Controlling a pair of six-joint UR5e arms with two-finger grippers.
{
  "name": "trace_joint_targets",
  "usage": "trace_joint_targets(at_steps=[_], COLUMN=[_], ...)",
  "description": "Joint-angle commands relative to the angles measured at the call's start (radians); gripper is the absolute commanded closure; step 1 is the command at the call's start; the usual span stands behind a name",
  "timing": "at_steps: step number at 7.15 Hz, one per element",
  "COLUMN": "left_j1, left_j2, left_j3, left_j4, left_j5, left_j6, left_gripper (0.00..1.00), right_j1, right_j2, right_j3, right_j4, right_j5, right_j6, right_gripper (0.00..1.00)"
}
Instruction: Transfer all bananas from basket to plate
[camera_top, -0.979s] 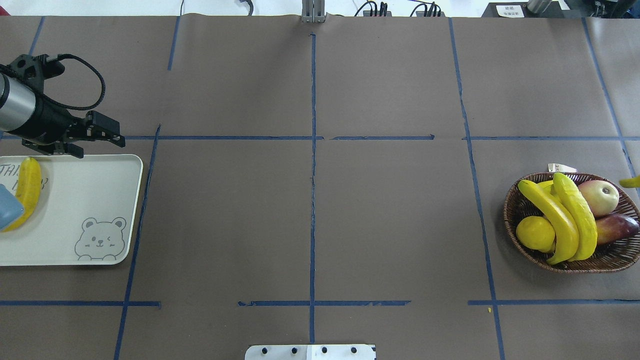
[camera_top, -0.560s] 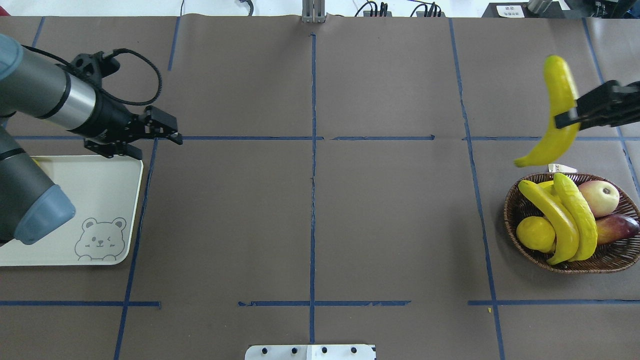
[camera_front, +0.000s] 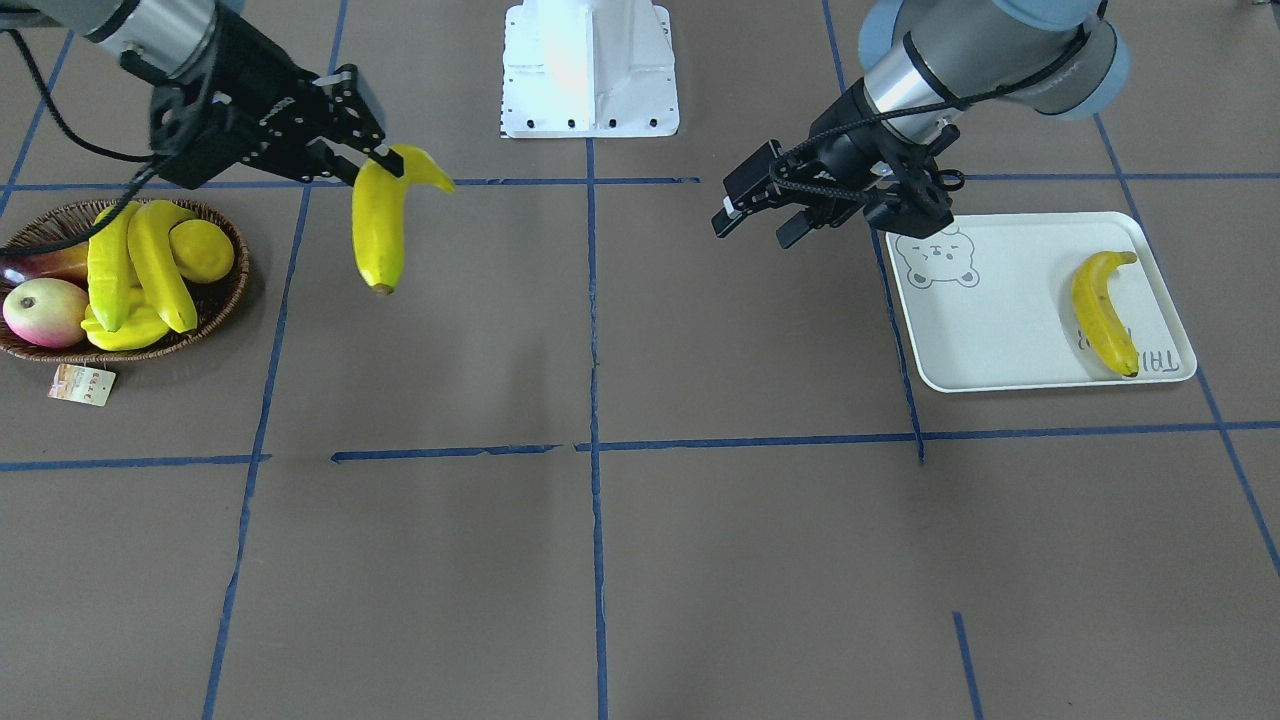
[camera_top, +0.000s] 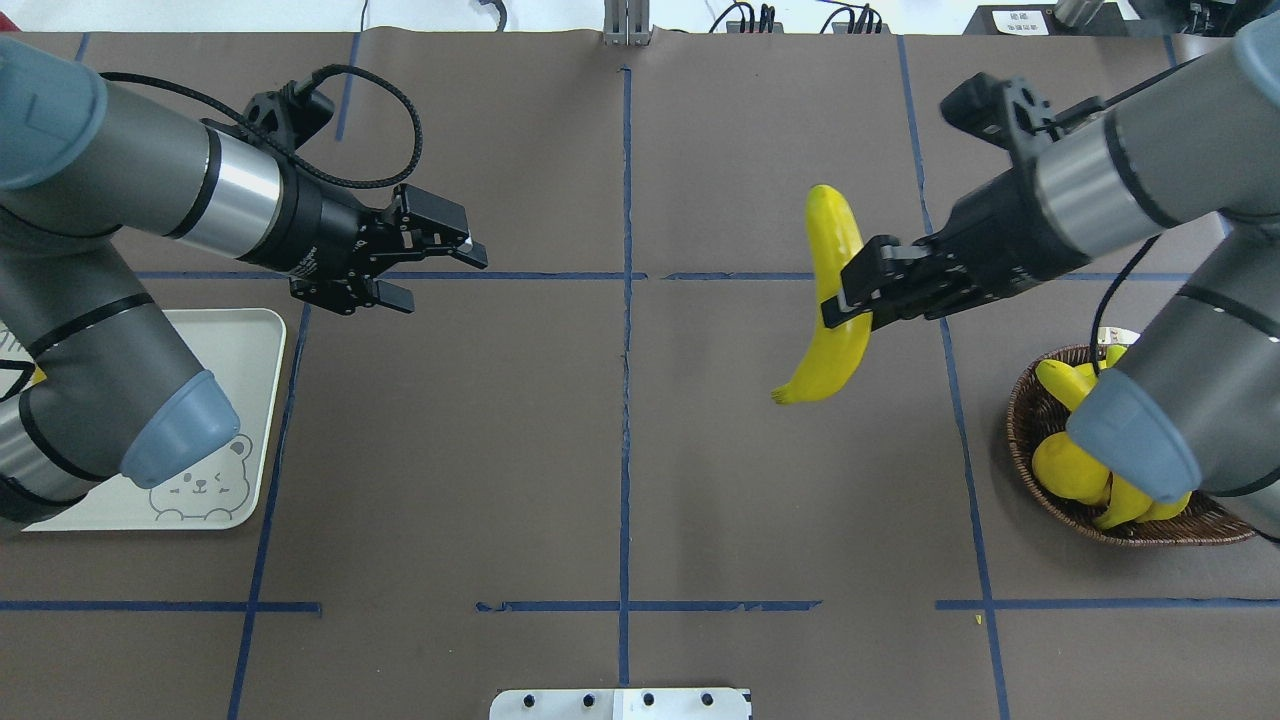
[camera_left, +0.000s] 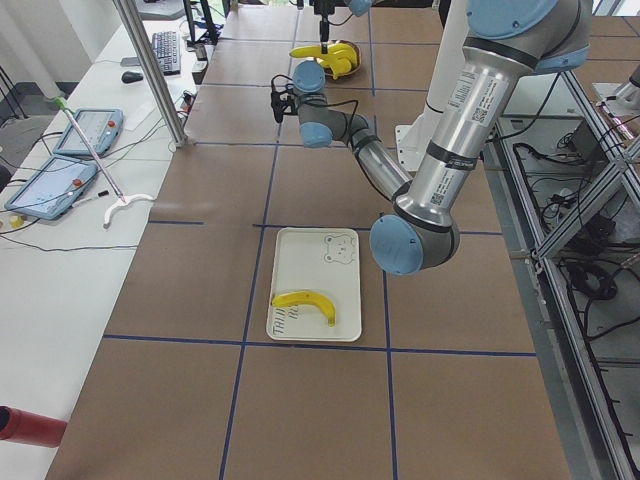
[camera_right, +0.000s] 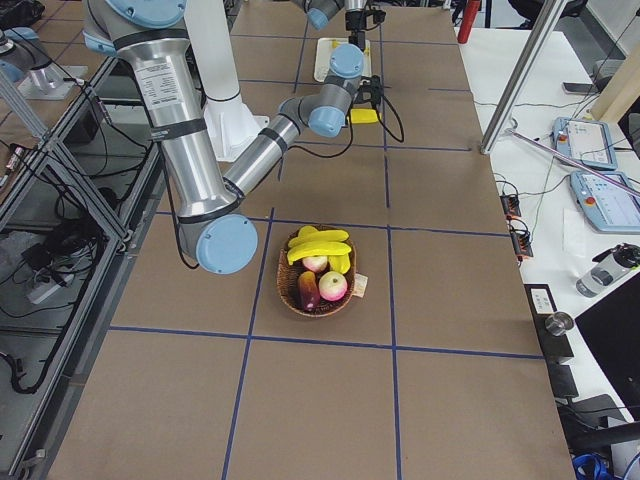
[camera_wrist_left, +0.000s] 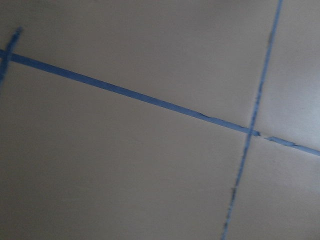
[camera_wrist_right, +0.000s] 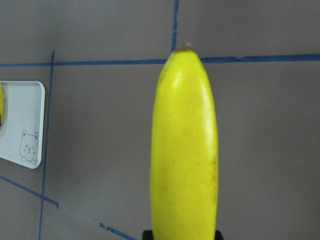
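From the front, the right gripper, jaws pinching a banana, hangs it over bare bench beside the basket holding three bananas; a fifth banana lies on the plate. Overhead, the held banana has moved from near the basket toward the centre line; the left gripper, jaws spread, has advanced off the plate.
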Motion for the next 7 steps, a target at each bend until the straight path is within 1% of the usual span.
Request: trace_joint_targets(at_steps=[1,2,3,6,7], left_j1=[0.034,0.063,0.098,0.152,0.17], left_j2=[-0.075,-0.082,-0.082,-0.131,-0.134], left_j3=[0.014,0.021,0.038,0.052,0.052], left_j4=[-0.044,-0.117,-0.202,-0.218,-0.218], left_j5=[0.013,0.064,0.143,0.19,0.211], left_j6=[-0.049,-0.111,-0.168,-0.219,-0.219], left_gripper=[0.01,0.01,0.01,0.02,0.02], right_j1=[-0.139,-0.169,-0.184,-0.276,-0.29], right_j2=[0.091,0.107,0.122,0.154,0.168], right_j3=[-0.004,-0.002,-0.001,0.004,0.004], right_j4=[-0.001,0.001,0.001,0.002,0.002], right_j5=[-0.14,-0.186,-0.194,-0.298,-0.309], right_j6=[0.046,0.063,0.084,0.117,0.135], right_gripper=[0.99,0.99,0.99,0.99,0.99])
